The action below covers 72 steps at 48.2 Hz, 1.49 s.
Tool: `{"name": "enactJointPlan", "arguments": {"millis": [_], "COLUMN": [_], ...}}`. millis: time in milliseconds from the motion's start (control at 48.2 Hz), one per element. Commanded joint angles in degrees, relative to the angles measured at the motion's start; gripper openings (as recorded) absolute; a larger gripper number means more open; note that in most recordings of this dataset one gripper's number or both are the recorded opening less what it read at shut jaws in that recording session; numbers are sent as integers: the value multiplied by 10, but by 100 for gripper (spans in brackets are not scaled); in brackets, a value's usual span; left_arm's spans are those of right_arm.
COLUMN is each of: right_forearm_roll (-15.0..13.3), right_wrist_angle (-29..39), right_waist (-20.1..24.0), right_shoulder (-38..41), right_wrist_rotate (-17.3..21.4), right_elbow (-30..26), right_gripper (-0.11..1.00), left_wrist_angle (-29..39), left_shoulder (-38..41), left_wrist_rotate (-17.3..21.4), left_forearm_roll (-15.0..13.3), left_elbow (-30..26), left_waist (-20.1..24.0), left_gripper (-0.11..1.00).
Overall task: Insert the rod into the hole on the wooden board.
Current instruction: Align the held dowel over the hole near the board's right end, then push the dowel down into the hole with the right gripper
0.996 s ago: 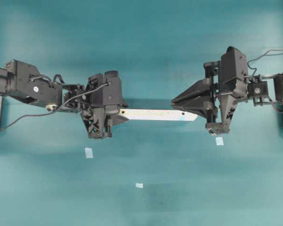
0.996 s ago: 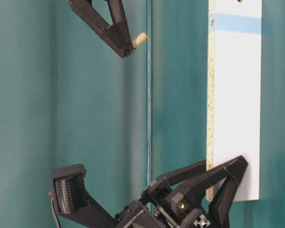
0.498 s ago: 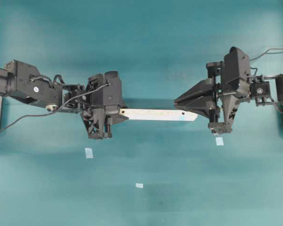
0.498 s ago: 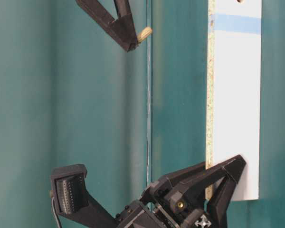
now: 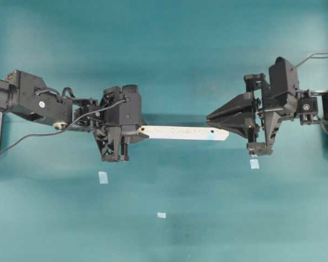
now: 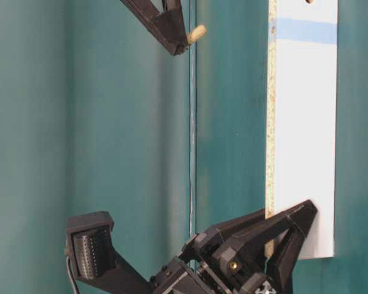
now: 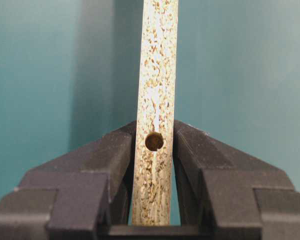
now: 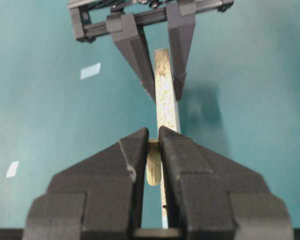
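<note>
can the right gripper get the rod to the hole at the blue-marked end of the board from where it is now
Probably yes. The right gripper holds the rod just above the wooden board, which the left gripper clamps by its far end. Nothing lies between the rod and the hole.

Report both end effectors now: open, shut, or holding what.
Left end effector: shut on the wooden board, gripping its plain end.
Right end effector: shut on the rod, held clear of the board.

We see the wooden board (image 7: pixel 156 75) with a rough, speckled chipboard edge and one smooth white face. Both claws look like matt black plastic. The rod (image 6: pixel 197 33) is pale wood.
</note>
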Motion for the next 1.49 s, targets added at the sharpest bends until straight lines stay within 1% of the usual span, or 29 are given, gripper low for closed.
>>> {"name": "enactJointPlan", "arguments": {"millis": [0, 145, 228, 332, 747, 1059, 1287, 1474], "right_forearm_roll": [15, 35, 37, 37, 37, 37, 37, 37], "right_wrist_angle": [-37, -94, -119, -134, -156, -178, -178, -178], "right_waist": [-2, -2, 0, 5, 9, 10, 11, 11], "right_shoulder": [11, 40, 52, 62, 96, 129, 133, 134], "right_wrist_rotate": [-11, -24, -24, -24, -29, -32, -43, -44], "right_elbow": [-2, 9, 16, 23, 33, 32, 26, 26], "right_gripper": [11, 11, 11, 11, 11, 11, 11, 11], "left_wrist_angle": [-2, 1, 1, 1, 2, 20, 21, 20], "left_shoulder": [-7, -7, -8, -7, -7, -8, -8, -7], "left_wrist_rotate": [0, -1, -1, -2, -2, -2, -3, -3], "left_forearm_roll": [1, 1, 1, 1, 0, 0, 0, 0], "left_elbow": [-4, -6, -6, -5, -4, -6, -7, -7], "left_waist": [0, 0, 0, 0, 0, 0, 0, 0], "left_gripper": [32, 32, 32, 32, 32, 32, 32, 32]}}
